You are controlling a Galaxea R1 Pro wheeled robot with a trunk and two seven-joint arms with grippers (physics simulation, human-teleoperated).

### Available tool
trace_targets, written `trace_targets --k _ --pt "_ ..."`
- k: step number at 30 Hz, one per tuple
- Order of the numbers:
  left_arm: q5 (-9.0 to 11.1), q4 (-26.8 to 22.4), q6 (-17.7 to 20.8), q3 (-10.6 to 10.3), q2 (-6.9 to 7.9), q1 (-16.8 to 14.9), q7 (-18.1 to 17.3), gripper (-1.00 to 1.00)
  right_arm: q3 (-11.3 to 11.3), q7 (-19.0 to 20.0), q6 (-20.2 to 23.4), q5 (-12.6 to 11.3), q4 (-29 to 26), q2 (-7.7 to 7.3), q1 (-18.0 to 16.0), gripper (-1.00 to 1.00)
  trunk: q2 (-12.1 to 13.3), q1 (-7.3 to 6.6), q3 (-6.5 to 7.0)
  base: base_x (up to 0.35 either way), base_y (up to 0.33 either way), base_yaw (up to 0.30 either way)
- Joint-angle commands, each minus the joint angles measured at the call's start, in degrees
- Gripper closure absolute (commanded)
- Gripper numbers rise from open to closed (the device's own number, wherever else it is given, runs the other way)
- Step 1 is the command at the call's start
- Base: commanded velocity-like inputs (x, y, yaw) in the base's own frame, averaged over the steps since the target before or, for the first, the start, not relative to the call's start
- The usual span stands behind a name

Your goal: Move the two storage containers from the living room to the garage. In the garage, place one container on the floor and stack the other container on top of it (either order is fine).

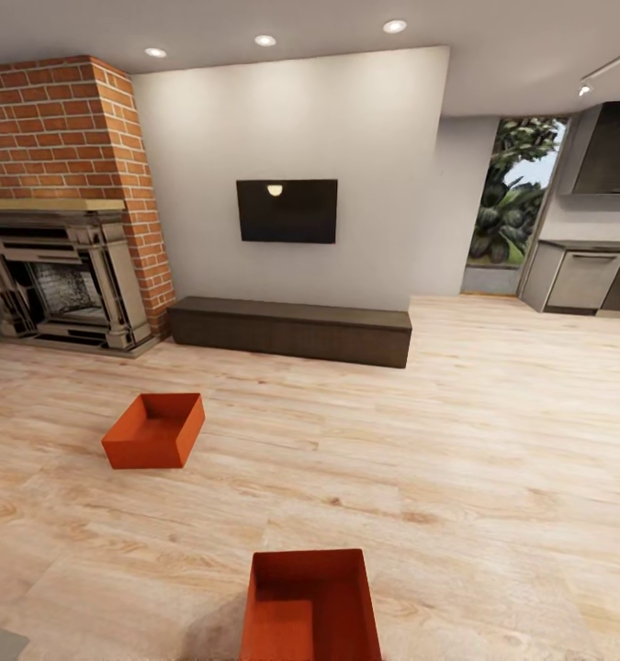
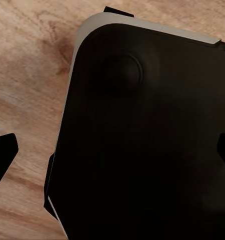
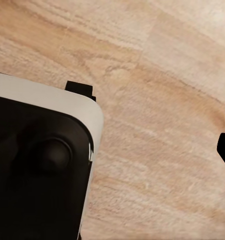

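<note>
On the plank floor (image 1: pixel 493 441) I see 2 bins: 1 (image 1: pixel 155 430) near the fireplace (image 1: pixel 62 285), 1 (image 1: pixel 311 606) just before me. Left fingertips (image 2: pixel 2 150) stand apart; right gripper's do too.

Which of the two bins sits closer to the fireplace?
The far container, left of centre on the wood floor, before the fireplace. The near container lies at the head view's bottom edge.
</note>
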Motion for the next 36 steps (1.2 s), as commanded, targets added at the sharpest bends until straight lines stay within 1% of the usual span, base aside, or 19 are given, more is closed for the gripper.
trace_targets --k 1,36 --pt "0.23 -0.01 -0.13 0.0 -0.03 -0.01 0.02 -1.0 0.23 -0.37 -0.23 0.47 0.17 0.04 -0.07 -1.0 -0.03 0.0 -0.14 0.0 0.0 0.0" --pt "0.19 -0.01 -0.11 -0.17 0.01 -0.01 0.02 -1.0 0.18 -0.38 -0.31 0.46 0.19 -0.04 -0.07 -1.0 -0.03 0.0 -3.36 0.0 0.0 0.0"
